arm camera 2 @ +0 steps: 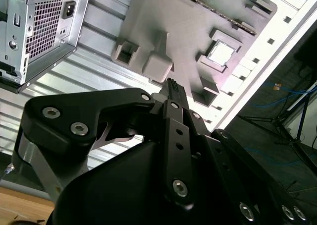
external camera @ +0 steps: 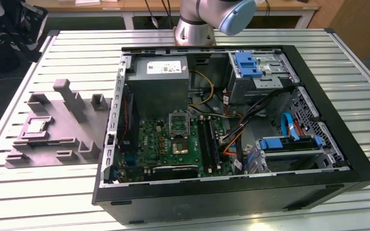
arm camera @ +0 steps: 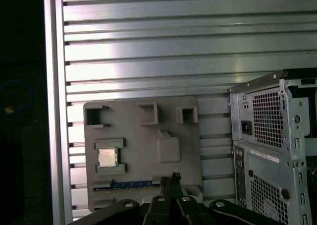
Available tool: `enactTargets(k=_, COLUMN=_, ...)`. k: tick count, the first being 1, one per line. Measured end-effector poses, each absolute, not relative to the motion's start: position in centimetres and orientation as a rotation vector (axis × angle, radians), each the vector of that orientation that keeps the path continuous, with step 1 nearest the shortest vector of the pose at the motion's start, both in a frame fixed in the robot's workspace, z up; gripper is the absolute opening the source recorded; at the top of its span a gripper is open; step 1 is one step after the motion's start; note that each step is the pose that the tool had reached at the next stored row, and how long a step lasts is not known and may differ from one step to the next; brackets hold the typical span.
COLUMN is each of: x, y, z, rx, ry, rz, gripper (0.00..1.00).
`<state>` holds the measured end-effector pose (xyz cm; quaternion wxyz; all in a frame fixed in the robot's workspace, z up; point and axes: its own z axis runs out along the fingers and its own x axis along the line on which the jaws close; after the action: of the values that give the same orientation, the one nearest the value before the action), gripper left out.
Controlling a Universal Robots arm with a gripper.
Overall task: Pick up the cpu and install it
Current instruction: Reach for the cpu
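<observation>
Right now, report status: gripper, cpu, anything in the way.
Gripper shut, empty, well clear above the grey tray. Cpu lying in its tray pocket, untouched. Nothing between them.

Exterior view overlooks case (external camera: 236, 202) obliquely; both wrist views share tray (arm camera: 133, 145), distant

We see the cpu (external camera: 36, 126) as a small, thin, square chip with a pale silvery top. It lies flat, top side up, in a framed recess of the grey tray (external camera: 63, 129), on the exterior view's left of the computer case (external camera: 236, 199).
</observation>
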<state>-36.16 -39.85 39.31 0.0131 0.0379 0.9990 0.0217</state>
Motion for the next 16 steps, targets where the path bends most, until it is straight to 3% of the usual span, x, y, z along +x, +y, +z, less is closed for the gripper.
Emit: enactTargets(k=16, x=-37.3, y=-39.8, z=39.3, rx=0.118, ry=3.112, rz=0.068, gripper=0.11)
